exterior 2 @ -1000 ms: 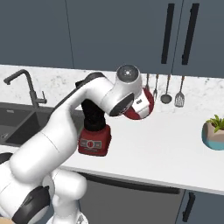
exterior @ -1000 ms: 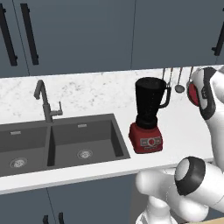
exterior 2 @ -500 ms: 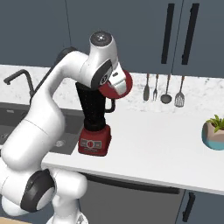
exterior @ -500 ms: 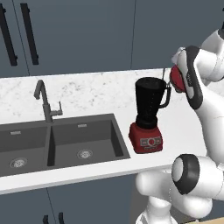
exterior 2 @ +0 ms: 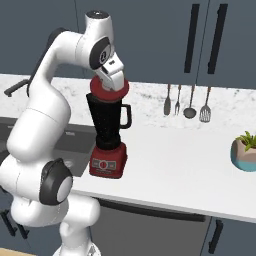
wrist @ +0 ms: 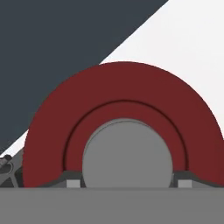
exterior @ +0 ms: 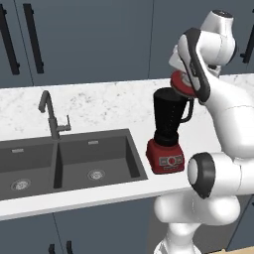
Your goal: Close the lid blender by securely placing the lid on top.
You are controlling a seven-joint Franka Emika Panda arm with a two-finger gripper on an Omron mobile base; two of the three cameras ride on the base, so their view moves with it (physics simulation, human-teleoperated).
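The blender (exterior: 167,129) (exterior 2: 107,132) stands on the white counter, a dark jar with a side handle on a boxy red base. My gripper (exterior: 182,79) (exterior 2: 111,85) is shut on the round red lid (exterior: 181,84) (exterior 2: 107,90) (wrist: 122,127), held tilted just above the jar's open top and slightly towards the handle side. In the hand view the lid's grey centre sits between my fingertips (wrist: 72,180).
A dark double sink (exterior: 64,161) with a tap (exterior: 49,116) lies left of the blender. Utensils (exterior 2: 185,102) hang on the back wall to the right, and a potted plant (exterior 2: 245,150) stands at the far right. Cabinet doors (exterior: 74,39) hang above the counter.
The arm has swung the lid left and inward from beside the utensils to just over the blender jar's top.
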